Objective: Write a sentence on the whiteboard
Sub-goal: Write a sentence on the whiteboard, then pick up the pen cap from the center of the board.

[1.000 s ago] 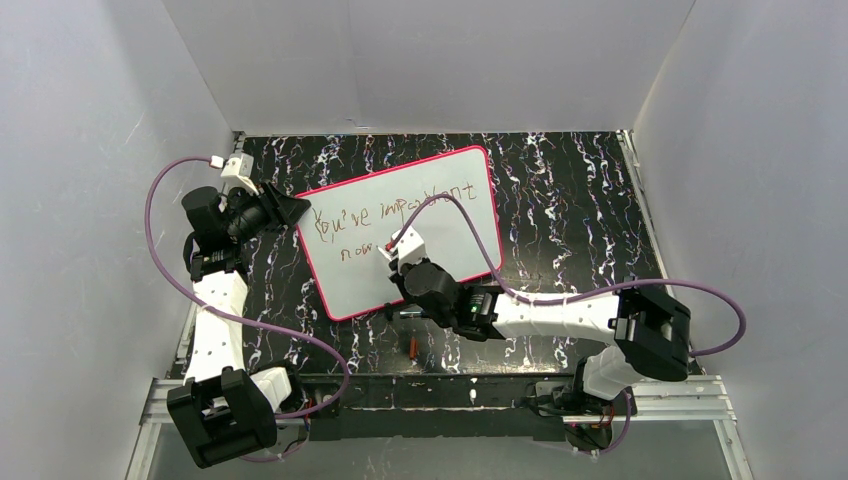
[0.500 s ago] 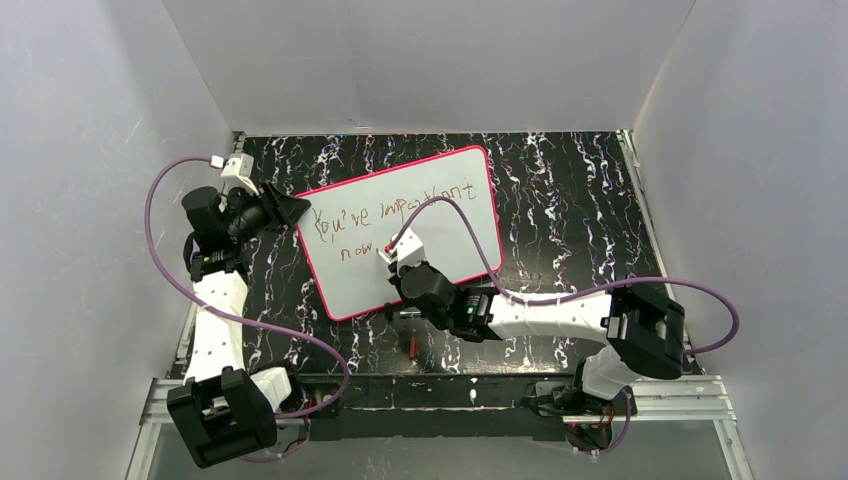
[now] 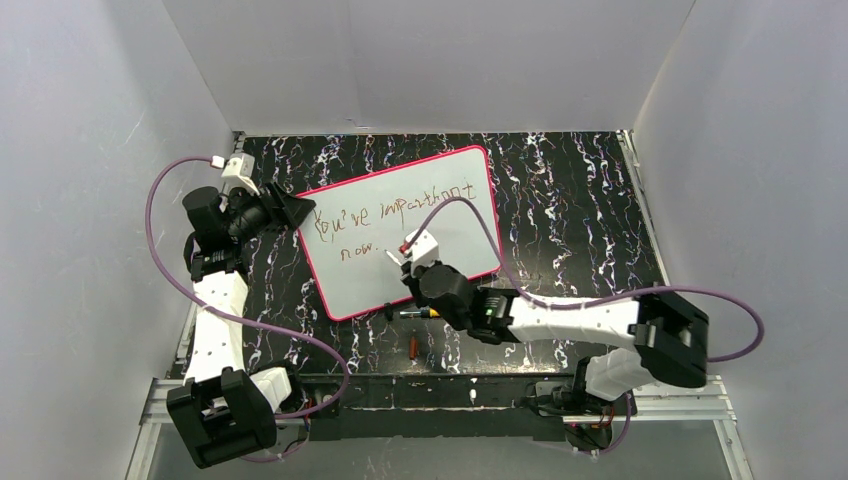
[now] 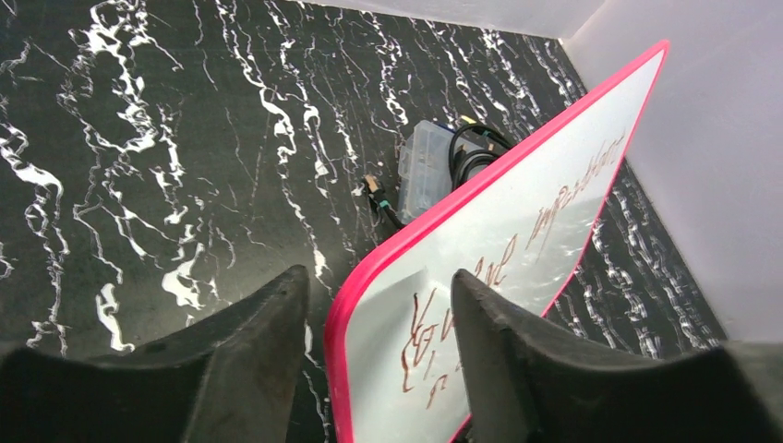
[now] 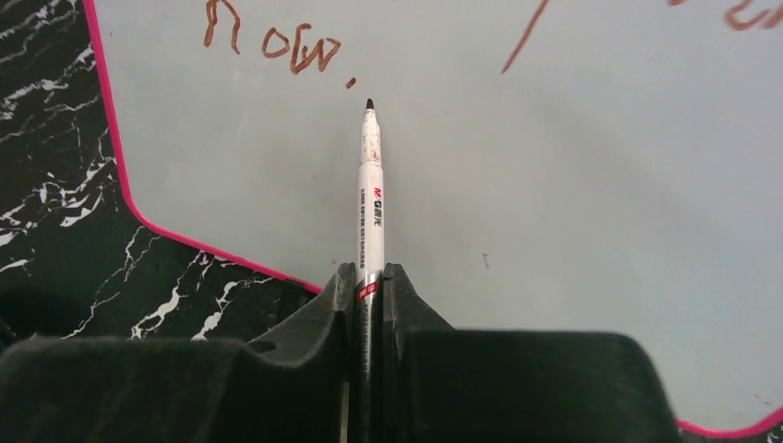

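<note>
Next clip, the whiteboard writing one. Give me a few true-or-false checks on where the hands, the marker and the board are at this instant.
1. The right hand grips a white marker. True.
2. The marker's tip hangs past the edge of the whiteboard. False: it is over the board, just below the full stop after "now".
3. The left hand straddles a corner of the whiteboard, its fingers apart. True.
4. The whiteboard's rim is blue. False: it is pink-red.
5. The sentence fills the whole board. False: it takes two lines, and the lower right part is bare.
</note>
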`<state>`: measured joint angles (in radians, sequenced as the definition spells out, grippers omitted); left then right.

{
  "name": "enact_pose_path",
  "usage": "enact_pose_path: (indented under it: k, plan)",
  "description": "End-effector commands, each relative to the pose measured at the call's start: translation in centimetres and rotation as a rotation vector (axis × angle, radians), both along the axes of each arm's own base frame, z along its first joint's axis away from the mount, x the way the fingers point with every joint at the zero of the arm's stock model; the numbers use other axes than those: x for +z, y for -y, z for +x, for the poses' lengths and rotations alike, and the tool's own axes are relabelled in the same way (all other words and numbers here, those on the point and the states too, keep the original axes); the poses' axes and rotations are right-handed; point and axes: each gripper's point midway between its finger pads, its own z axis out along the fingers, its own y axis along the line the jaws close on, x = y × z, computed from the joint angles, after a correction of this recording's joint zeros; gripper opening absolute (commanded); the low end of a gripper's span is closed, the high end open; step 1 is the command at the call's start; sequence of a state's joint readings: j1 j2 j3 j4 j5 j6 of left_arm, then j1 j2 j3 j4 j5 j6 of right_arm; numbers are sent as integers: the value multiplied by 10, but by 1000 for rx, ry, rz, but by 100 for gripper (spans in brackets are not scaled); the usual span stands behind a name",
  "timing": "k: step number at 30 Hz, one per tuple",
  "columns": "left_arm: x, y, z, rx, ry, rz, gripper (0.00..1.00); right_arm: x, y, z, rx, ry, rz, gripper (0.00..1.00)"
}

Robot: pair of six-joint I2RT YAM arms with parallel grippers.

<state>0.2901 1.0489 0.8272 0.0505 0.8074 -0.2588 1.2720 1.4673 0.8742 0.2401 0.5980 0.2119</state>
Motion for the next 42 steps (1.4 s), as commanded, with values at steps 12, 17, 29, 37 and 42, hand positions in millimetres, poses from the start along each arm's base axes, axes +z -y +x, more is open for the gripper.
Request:
enact_pose_path:
  k: [12, 17, 29, 37, 42]
  plan:
    - [21, -39, -17, 285, -49, 170, 94, 72, 80, -4, -68, 58, -1, 1]
    - [50, -50, -32, 372, -74, 199, 94, 73, 103, -18, -19, 21, -40, 1]
    - [38, 59, -114, 3, -244, 216, 84, 42, 155, -49, -89, -173, 45, 1]
    - [-21, 114, -165, -150, -451, 230, 81, 24, 173, -52, -172, -203, 211, 1]
    - [-84, 148, -202, -226, -612, 354, 79, 15, 170, -46, -187, -173, 330, 1]
